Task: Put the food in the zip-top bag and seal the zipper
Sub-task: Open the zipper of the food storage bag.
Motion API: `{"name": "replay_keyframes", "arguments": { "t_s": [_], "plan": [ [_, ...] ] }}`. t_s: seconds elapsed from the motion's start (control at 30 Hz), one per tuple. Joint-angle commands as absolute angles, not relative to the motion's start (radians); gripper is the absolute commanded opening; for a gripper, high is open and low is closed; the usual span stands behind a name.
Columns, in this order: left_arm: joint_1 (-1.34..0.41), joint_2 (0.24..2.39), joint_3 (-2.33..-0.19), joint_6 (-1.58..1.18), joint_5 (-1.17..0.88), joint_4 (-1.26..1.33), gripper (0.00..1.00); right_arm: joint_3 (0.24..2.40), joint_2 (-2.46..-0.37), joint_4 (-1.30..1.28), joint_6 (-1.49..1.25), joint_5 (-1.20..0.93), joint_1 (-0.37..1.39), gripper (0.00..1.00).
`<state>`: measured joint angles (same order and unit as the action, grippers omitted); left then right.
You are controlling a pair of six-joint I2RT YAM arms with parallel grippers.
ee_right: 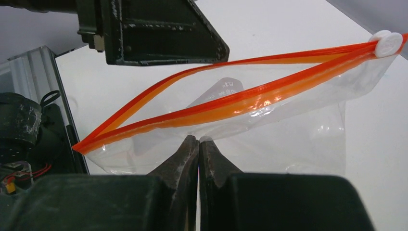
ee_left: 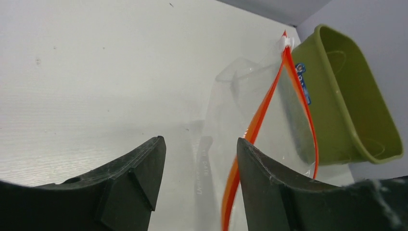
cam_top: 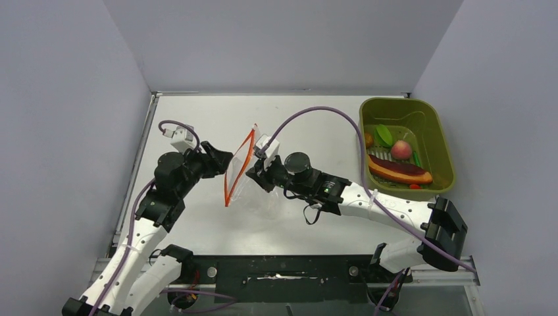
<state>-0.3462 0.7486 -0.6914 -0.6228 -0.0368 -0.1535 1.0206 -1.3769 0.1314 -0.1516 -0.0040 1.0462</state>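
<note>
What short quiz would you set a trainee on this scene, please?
1. True or false: the zip-top bag is sealed along its whole mouth.
2. Where does the food lie? A. inside the bag. B. in the green tub. C. loose on the table.
3. Fill in: the left gripper is open, while the right gripper is ____ on the bag's wall just below the strip.
Key: 1 false, the mouth gapes; 2 B; 3 shut.
</note>
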Motion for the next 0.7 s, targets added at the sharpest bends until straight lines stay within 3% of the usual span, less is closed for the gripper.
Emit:
{"name": "replay_keyframes", "arguments": {
  "t_s": [0.0, 0.3, 0.67],
  "plan": [
    [-0.349, 0.769, -0.749, -0.432, -0.194, -0.128, 0.56, 1.022, -1.351, 0.162, -0.081, -0.04, 1.044, 0.0],
    [-0.348, 0.783, -0.701, -0.39, -0.242, -0.053, 0.58, 1.036, -1.37, 0.157, -0.043, -0.075, 1.044, 0.0],
    [-0.349, 0.755, -0.793, -0.4, -0.278, -0.126, 0.59, 1.008, -1.347, 0.155, -0.029, -0.073, 1.046, 0.0]
  ]
}}
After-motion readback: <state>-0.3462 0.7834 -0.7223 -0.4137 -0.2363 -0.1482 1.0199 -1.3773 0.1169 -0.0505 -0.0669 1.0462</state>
